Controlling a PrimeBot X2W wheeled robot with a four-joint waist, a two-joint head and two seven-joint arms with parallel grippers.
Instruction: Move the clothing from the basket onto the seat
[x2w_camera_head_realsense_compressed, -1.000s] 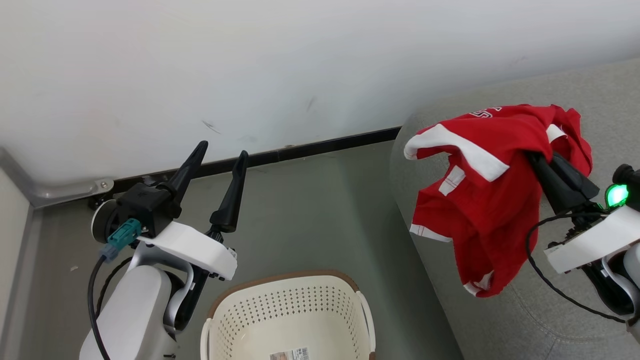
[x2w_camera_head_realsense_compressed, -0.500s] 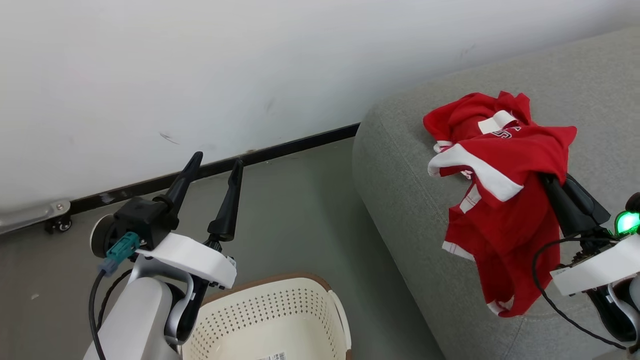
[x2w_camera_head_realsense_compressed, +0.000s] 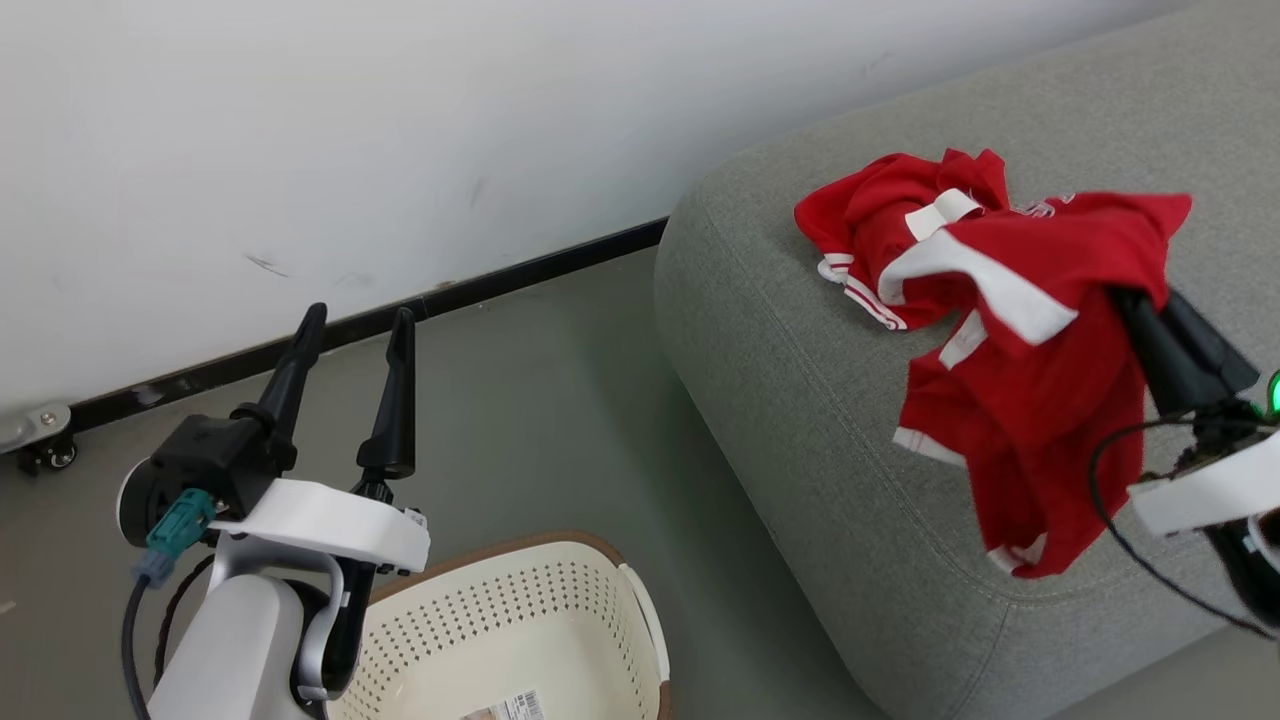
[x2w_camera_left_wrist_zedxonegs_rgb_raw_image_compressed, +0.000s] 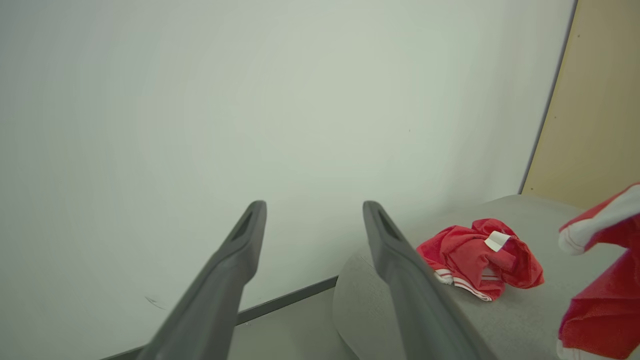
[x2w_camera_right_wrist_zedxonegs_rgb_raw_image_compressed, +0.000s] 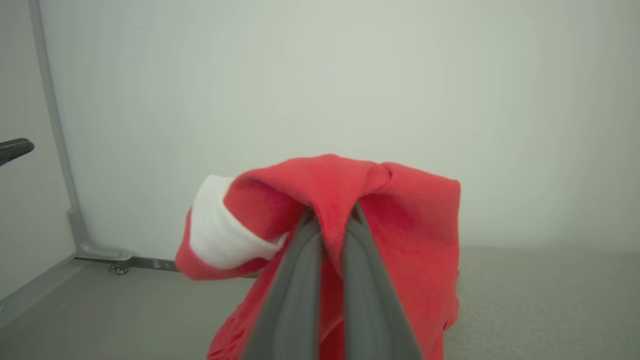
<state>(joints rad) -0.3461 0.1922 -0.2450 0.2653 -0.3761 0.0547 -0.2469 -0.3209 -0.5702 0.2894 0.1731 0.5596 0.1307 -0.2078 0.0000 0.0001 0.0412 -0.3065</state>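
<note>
My right gripper (x2w_camera_head_realsense_compressed: 1138, 300) is shut on a red garment with a broad white stripe (x2w_camera_head_realsense_compressed: 1030, 400), which hangs from it above the light-grey seat (x2w_camera_head_realsense_compressed: 800, 400). The right wrist view shows the fingers (x2w_camera_right_wrist_zedxonegs_rgb_raw_image_compressed: 295, 280) pinched on a fold of that cloth (x2w_camera_right_wrist_zedxonegs_rgb_raw_image_compressed: 400, 210). A second piece of red clothing with thin white stripes (x2w_camera_head_realsense_compressed: 870, 230) lies crumpled on the seat's far part, also in the left wrist view (x2w_camera_left_wrist_zedxonegs_rgb_raw_image_compressed: 480, 257). The cream basket (x2w_camera_head_realsense_compressed: 560, 548) stands on the floor at the bottom, holding no clothing. My left gripper (x2w_camera_head_realsense_compressed: 358, 315) is open above the floor beside it, holding nothing (x2w_camera_left_wrist_zedxonegs_rgb_raw_image_compressed: 314, 210).
A white wall with a black skirting strip (x2w_camera_head_realsense_compressed: 500, 280) runs behind the grey floor (x2w_camera_head_realsense_compressed: 560, 430). A small castor on a metal rail (x2w_camera_head_realsense_compressed: 45, 450) sits at the wall's foot on the left. A barcode sticker (x2w_camera_head_realsense_compressed: 505, 705) lies on the basket's bottom.
The head camera has swung, shifting the whole picture left and bringing the lying garment into view. My right gripper has carried the hanging garment further over the seat. The left gripper stays open.
</note>
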